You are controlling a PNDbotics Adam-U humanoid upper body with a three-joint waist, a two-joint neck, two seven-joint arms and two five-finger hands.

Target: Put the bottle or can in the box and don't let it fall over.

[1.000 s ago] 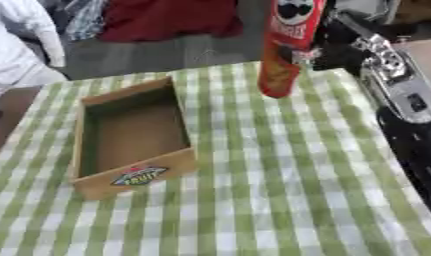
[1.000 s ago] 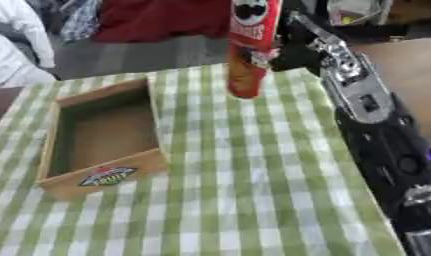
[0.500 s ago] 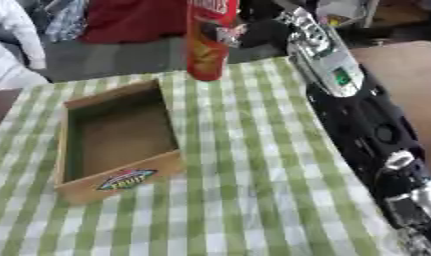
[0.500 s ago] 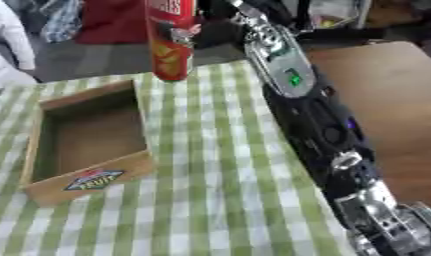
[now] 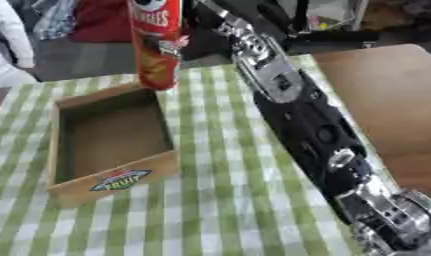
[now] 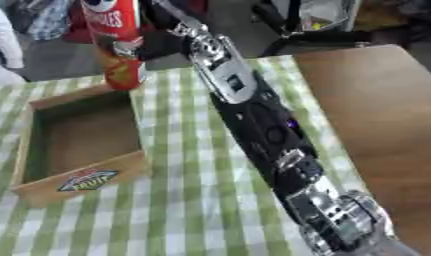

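- One red can (image 5: 157,47) was in view, a tall tube held upright in the air above the far right corner of the box (image 5: 109,142); its base hung just over the box's far rim and did not rest on anything.
- The top of the can was cut off by the upper picture edge, so its lid could not be seen.
- The right hand (image 6: 153,45) met the can on the side away from the box. Dark fingers appeared to wrap the tube at mid-height, but the hand was mostly hidden behind the can and blurred, so the exact wrap of the fingers could not be made out.
- One right arm (image 5: 293,107) ran from the lower right corner up to the can, passing to the right of the box; its lower end was cut off at the picture edge.
- The left hand showed in neither view.
- One box was counted: a shallow open wooden tray with a dark inside, nothing in it, and one oval label (image 5: 120,180) on its near wall. The label's lettering was too blurred to read with certainty.
- The box stood on one green-and-white checked cloth (image 5: 218,210), which covered the table under it and extended to its right.
- Bare brown table top (image 5: 385,95) showed further right of the box, beyond the cloth.
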